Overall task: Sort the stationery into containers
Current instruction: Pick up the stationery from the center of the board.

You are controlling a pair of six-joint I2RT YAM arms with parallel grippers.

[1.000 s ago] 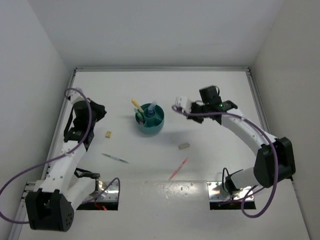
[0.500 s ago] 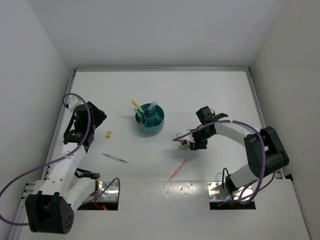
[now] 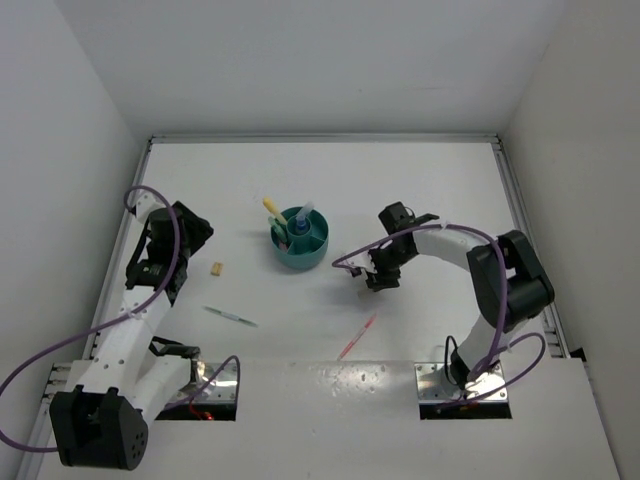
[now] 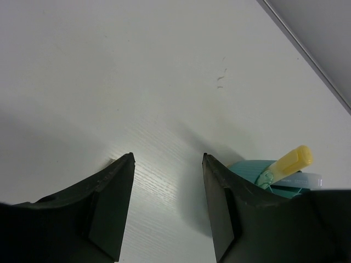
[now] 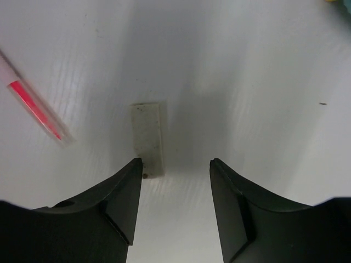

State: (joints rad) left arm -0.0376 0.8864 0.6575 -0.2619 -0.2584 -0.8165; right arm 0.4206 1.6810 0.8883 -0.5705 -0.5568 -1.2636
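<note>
The grey block (image 5: 148, 139) lies flat on the desk (image 5: 263, 66), its long side running up and down the right wrist frame, a little left of centre. It sits within the gap of the right gripper (image 5: 175, 161) but off to one side. Its lower end is just beside the finger on the left of the frame, and bare desk separates it from the other finger. The jaws stand wide apart and hold nothing.

This looks like the approach stage of picking up the grey block. The next move probably calls for a small shift toward the left of the frame to centre the block. After that comes a descent to the desk, then a squeeze across the block's narrow width.

A red pen (image 5: 33, 104) lies in the upper left of the wrist frame, apart from the block and seemingly out of the fingers' way.

In the top view the block is hidden under the right gripper. The teal tub (image 3: 305, 258) stands to that gripper's left and slightly higher in the frame, with a yellow stick (image 3: 272, 208) leaning out of it. A tan block (image 3: 216, 268) and a white pen (image 3: 230, 317) lie loose further left.

The left gripper (image 4: 167, 159) is also spread open and empty over bare desk.
</note>
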